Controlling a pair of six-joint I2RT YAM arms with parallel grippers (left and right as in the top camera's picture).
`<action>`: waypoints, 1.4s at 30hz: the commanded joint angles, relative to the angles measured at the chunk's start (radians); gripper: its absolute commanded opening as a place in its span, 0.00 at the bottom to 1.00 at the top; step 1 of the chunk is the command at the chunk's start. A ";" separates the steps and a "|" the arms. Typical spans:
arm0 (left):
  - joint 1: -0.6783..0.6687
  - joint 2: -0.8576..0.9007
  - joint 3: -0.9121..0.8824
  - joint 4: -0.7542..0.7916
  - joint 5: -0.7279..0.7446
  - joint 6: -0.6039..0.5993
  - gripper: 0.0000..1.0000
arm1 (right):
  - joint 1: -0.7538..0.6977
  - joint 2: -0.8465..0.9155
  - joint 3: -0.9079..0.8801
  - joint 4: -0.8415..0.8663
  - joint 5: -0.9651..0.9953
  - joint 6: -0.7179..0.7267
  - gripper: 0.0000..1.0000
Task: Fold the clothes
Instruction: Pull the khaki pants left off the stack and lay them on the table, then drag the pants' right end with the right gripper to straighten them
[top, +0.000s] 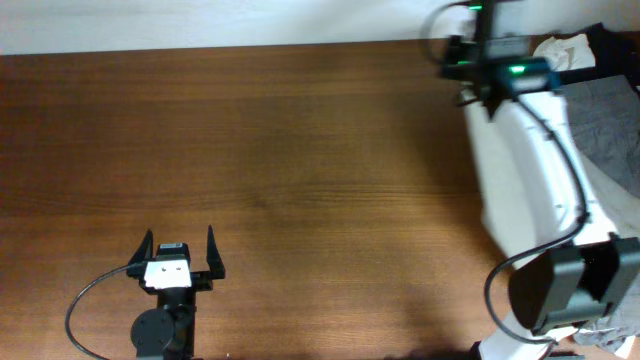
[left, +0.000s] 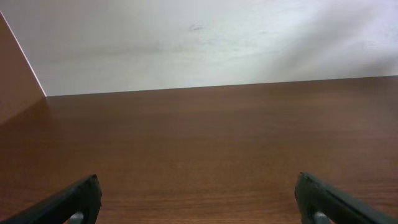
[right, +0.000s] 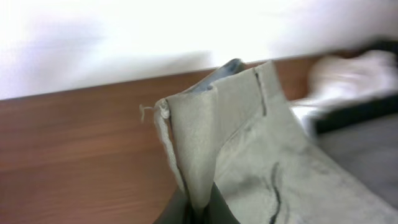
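Note:
My right gripper (right: 200, 210) is shut on an edge of the light khaki-olive shorts (right: 249, 143) and holds the fabric up in front of the wrist camera. A bit of pale-blue lining (right: 227, 67) shows at the top of the fold. In the overhead view the right gripper (top: 468, 88) is at the far right of the table, and the arm hides part of the shorts. A grey garment (top: 603, 118), a white one (top: 565, 47) and a black one (top: 612, 42) lie in a heap at the far right corner. My left gripper (top: 181, 250) is open and empty near the front left.
The brown wooden table (top: 300, 170) runs to a white wall at the back. The right arm's white body (top: 525, 170) lies along the right side. In the left wrist view only bare tabletop (left: 205, 143) lies between the left gripper's fingers (left: 199, 199).

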 joint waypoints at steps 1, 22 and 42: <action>0.006 -0.005 -0.005 0.002 -0.011 0.016 0.99 | 0.191 0.031 0.010 0.061 -0.085 0.136 0.04; 0.006 -0.005 -0.005 0.002 -0.011 0.016 0.99 | 0.780 0.196 0.010 0.259 -0.149 0.269 0.46; 0.006 -0.005 -0.005 0.002 -0.011 0.016 0.99 | -0.075 0.290 0.151 -0.405 -0.252 -0.205 0.68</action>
